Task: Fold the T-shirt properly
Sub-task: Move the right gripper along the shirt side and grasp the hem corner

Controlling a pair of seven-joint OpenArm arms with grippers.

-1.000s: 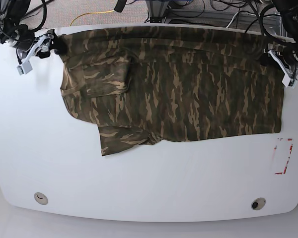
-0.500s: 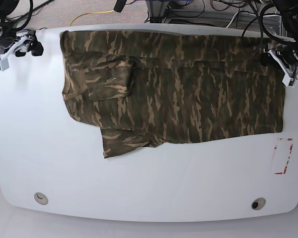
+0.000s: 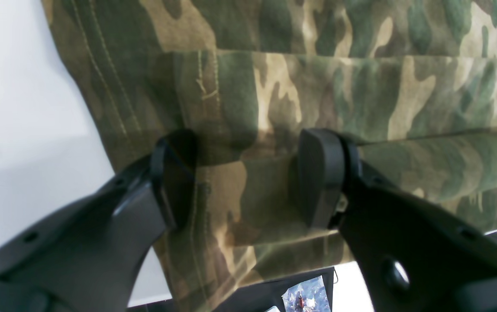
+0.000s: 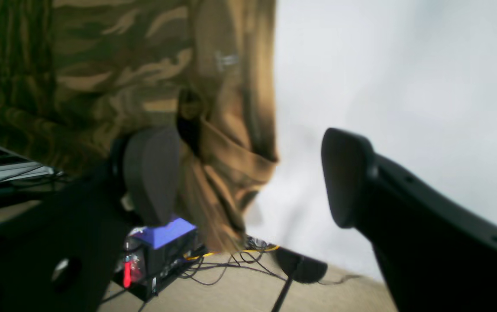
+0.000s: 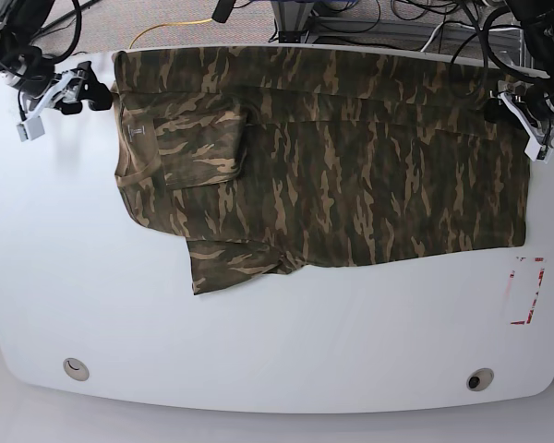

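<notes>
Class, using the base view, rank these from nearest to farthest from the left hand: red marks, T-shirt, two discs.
1. T-shirt: directly below the left hand.
2. Red marks: right edge.
3. Right disc: bottom right.
4. Left disc: bottom left.

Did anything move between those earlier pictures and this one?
The right pincer first drew away from the camouflage T-shirt, toward the base view's left edge, and has now come back close to the shirt's upper corner. The left pincer stayed over the other end, and the shirt's folds look much the same.
</notes>
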